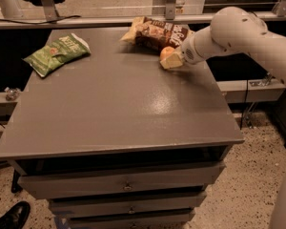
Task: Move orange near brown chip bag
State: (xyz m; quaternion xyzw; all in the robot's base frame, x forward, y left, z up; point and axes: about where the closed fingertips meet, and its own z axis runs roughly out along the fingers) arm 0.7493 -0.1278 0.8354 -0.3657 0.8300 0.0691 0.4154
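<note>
The orange (167, 52) sits between the fingers of my gripper (170, 58), low over the table's far right part. It is right in front of the brown chip bag (157, 33), which lies at the table's back edge with cream-yellow ends and white lettering. My white arm comes in from the right and hides the bag's right end. The gripper's cream-coloured fingers (173, 62) are shut around the orange.
A green chip bag (57, 54) lies at the table's far left. The grey table (114, 109) has drawers below its front edge. A rail runs behind the table. A dark shoe (12, 217) shows on the floor at lower left.
</note>
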